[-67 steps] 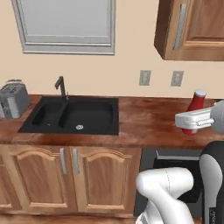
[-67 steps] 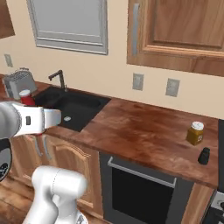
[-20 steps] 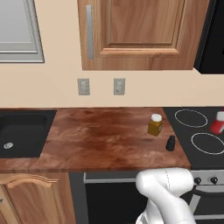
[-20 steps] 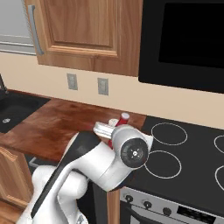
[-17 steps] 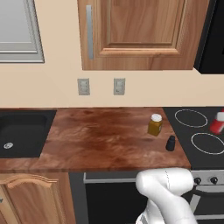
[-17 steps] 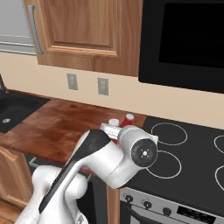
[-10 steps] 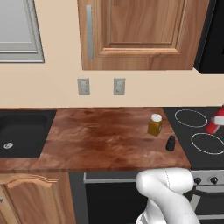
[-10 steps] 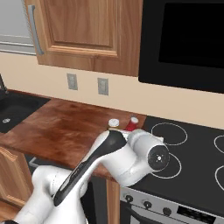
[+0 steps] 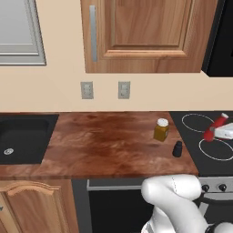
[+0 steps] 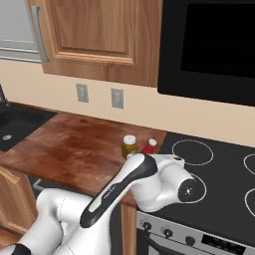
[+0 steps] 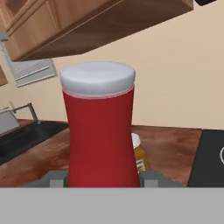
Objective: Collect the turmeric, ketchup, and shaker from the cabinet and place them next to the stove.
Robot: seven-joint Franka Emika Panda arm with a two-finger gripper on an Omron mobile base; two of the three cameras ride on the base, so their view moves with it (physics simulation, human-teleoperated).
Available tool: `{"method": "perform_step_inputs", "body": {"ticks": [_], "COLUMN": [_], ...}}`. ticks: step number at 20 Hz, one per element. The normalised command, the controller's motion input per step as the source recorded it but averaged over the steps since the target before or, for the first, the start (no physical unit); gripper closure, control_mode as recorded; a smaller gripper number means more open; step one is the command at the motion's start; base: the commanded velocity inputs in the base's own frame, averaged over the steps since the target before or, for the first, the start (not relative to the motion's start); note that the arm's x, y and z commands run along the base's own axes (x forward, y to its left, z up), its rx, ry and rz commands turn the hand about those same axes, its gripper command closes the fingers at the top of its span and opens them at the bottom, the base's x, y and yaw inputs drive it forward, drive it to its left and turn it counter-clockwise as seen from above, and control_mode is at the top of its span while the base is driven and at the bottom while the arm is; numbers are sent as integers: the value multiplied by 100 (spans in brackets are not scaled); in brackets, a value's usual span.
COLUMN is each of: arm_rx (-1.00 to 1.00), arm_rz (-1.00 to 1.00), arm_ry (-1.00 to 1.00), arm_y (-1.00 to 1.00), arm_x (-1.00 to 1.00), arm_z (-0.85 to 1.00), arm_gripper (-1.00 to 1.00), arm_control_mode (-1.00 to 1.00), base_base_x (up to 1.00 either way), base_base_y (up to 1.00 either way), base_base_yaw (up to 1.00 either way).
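Ketchup (image 9: 215, 127) clamped in closed gripper (image 11: 103, 177), tilted over stove (image 9: 195, 154) rings, right of turmeric (image 9: 160, 129) and shaker (image 9: 177, 149). Risk: release here drops the bottle onto the glass, where it topples or rolls.

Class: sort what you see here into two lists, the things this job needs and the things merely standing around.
Job: ketchup in the gripper; turmeric; shaker; cabinet; stove.
Standing around: sink; wall outlets; window.

Smooth red plastic ketchup (image 11: 99, 138), varnished wooden counter (image 9: 104, 143), glossy black glass stove (image 9: 202, 157).
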Motion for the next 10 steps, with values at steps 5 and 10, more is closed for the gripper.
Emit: {"method": "perform_step_inputs", "body": {"ticks": [5,10], "arm_rx": [-5,-10], "arm_rz": [8,5], "arm_ry": [-1,0], "arm_y": [0,0], "arm_x": [32,31], "arm_z": [-9,-3], "arm_gripper": [100,100], "arm_control_mode": [-100,-100], "base_base_x": [0,0], "base_base_y": [0,0], "base_base_yaw": [0,0]}}
